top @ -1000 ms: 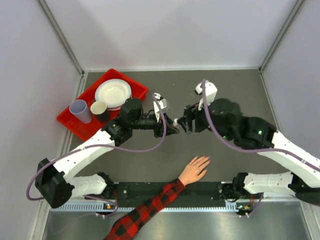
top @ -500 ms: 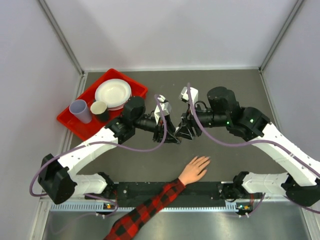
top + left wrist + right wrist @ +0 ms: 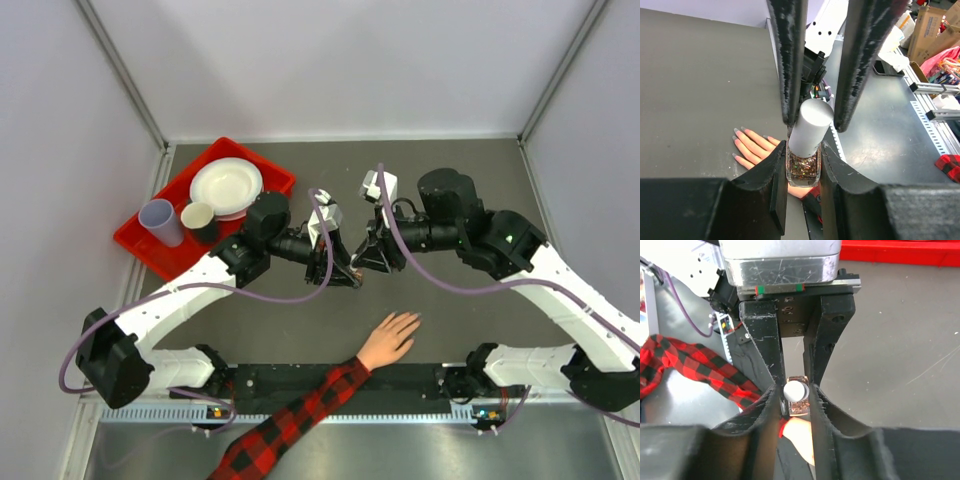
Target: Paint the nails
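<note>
Bottle point(image 3: 802, 172) in left end effector point(image 3: 803, 156), cap point(image 3: 810, 125) in right end effector point(image 3: 795, 397).

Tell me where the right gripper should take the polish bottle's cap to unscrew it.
Grip the white cap on its straight round sides, about mid-length, coming end-on along its axis, opposite the left gripper, which clamps the glittery glass body. The cap is a smooth cylinder standing clear of those fingers, so two opposing pads should fit. The right gripper is lined up this way.
</note>
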Robot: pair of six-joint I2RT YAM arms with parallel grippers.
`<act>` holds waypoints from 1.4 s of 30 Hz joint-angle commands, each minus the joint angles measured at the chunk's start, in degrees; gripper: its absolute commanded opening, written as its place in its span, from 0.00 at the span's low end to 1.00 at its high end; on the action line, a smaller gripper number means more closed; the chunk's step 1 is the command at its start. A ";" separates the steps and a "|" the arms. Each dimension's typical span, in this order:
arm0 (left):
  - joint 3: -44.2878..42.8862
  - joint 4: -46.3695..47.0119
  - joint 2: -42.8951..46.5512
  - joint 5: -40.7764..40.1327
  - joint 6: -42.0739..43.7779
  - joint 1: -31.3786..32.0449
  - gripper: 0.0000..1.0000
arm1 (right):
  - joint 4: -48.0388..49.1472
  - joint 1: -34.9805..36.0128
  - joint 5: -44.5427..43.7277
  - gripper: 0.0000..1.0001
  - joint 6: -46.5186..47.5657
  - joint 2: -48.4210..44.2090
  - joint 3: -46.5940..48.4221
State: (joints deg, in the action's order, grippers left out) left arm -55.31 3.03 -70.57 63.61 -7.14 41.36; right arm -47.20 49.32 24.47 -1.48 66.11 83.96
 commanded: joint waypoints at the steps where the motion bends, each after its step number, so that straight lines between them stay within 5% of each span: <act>1: -2.61 2.60 0.52 1.60 0.28 0.03 0.00 | 0.18 -0.63 1.37 0.20 0.77 0.51 2.17; 8: -2.61 2.51 0.95 0.90 0.63 0.03 0.00 | -0.35 -0.63 1.72 0.18 0.77 1.39 1.99; 13: -2.35 1.46 2.45 -3.31 2.39 0.03 0.00 | -1.31 -0.63 1.63 0.00 -0.10 3.67 2.17; 21: -0.95 -0.21 6.40 -21.93 6.34 0.03 0.00 | 1.31 -0.54 -4.16 0.00 -6.95 2.37 -2.12; 24: 0.55 1.36 8.16 -30.34 6.43 -0.06 0.00 | 4.21 -0.37 -10.30 0.00 -11.34 -1.06 -6.00; 28: 1.87 2.86 9.83 -39.51 5.73 -0.06 0.00 | 7.74 13.72 -37.72 0.00 -21.44 -1.34 -8.82; 31: 2.14 3.21 10.01 -39.01 5.91 -0.06 0.00 | 3.46 18.96 -51.31 0.00 -28.37 5.60 -3.56; 37: 2.75 3.30 10.62 -39.01 6.61 -0.06 0.00 | -1.58 21.61 -56.12 0.00 -37.11 8.17 -0.29; 39: 2.40 3.21 10.45 -37.34 6.61 -0.06 0.00 | -1.14 21.70 -55.06 0.08 -35.63 7.11 -0.47; 40: 2.31 2.95 10.27 -36.12 6.70 -0.06 0.00 | -0.36 21.70 -53.40 0.28 -34.22 5.80 -0.38; 42: 1.61 2.07 9.48 -30.61 6.70 -0.06 0.00 | 0.70 21.35 -51.81 0.47 -28.10 4.30 0.32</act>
State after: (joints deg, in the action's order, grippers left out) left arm -51.05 -4.10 -62.08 29.26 -1.23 42.09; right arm -42.22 69.08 -30.94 -33.65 73.87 83.31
